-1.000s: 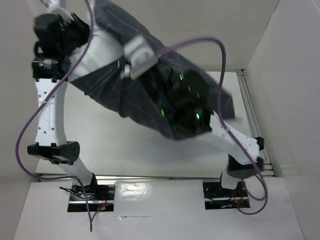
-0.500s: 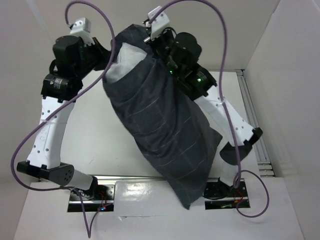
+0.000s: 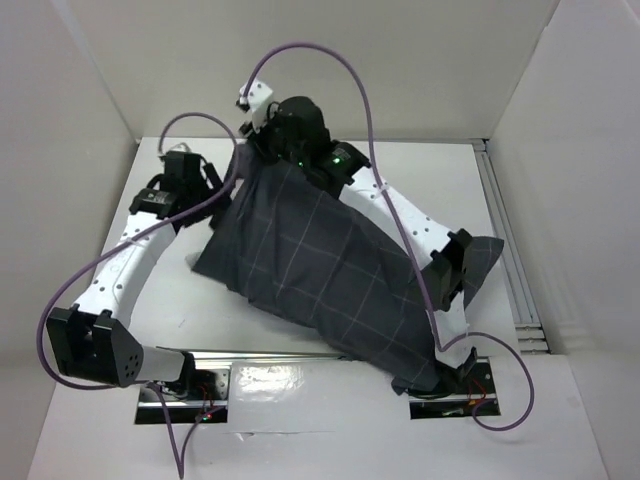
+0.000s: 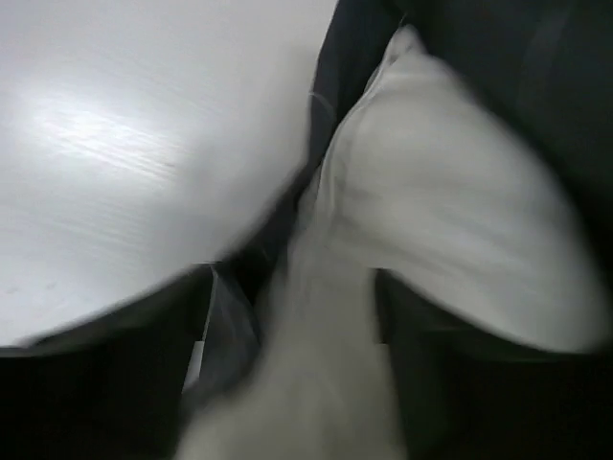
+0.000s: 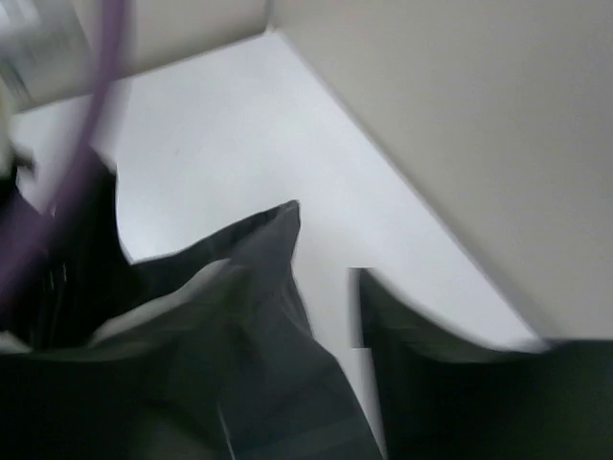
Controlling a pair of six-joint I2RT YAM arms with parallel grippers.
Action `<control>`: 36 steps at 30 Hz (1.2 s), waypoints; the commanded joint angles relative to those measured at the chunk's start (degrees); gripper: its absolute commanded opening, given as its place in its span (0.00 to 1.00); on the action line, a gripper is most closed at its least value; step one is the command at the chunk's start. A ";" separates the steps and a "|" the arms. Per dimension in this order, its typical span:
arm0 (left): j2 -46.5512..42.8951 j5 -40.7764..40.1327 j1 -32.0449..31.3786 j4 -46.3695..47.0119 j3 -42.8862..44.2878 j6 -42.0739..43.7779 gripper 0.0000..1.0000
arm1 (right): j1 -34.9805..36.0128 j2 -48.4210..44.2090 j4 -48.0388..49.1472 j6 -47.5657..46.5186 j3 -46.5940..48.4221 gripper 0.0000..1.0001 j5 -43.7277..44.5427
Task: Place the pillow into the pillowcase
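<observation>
Two grippers are working at the far end of the pillowcase (image 3: 330, 280), which is lying slantwise across the table (image 3: 200, 310), with its near end draped over my right arm's base. My left gripper (image 3: 213, 182) and right gripper (image 3: 258, 150) are sitting at the mouth edge. Neither is clamped on cloth, and both wrist views are blurred.

I judge the stuffing step to be nearly done. The overhead view is showing almost no white, while the left wrist view is showing the pillow (image 4: 450, 220) bulging out of the mouth. The next move is calling for drawing the hem over that exposed end. The right wrist view is showing a dark cloth corner and a strip of the white pillow.
</observation>
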 commanded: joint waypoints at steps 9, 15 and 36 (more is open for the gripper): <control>-8.42 -9.99 10.77 -11.49 5.34 -3.96 0.99 | -2.13 -17.17 -1.66 15.90 -20.25 1.00 2.74; -18.88 8.20 7.80 2.62 -7.13 0.09 0.76 | -4.69 -38.51 -5.85 30.67 -51.28 1.00 -0.49; 12.47 -8.38 -13.93 1.26 -10.40 -6.48 0.00 | -12.83 -20.12 -7.93 42.49 -61.02 1.00 13.20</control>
